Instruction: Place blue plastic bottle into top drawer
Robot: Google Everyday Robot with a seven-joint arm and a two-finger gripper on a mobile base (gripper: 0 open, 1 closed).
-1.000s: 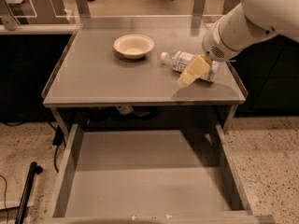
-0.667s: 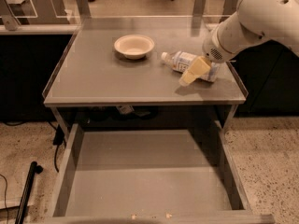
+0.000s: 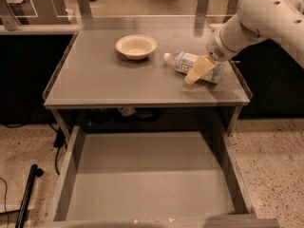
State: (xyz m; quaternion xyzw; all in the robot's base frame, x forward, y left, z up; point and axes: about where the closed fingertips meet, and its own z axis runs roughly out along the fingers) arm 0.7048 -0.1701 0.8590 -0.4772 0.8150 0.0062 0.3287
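The blue plastic bottle lies on its side on the grey tabletop, white cap pointing left, toward the right edge. My gripper reaches in from the upper right on a white arm and sits over the bottle's base end. One cream fingertip shows in front of the bottle. The top drawer is pulled out wide below the table's front edge, and its flat grey bottom holds nothing.
A cream round bowl stands at the back middle of the tabletop. The table has low raised side rims. A black pole lies on the floor to the left of the drawer. Cables hang under the table.
My gripper and arm have shifted only slightly at the bottle's base end. The bottle, bowl and drawer have not moved.
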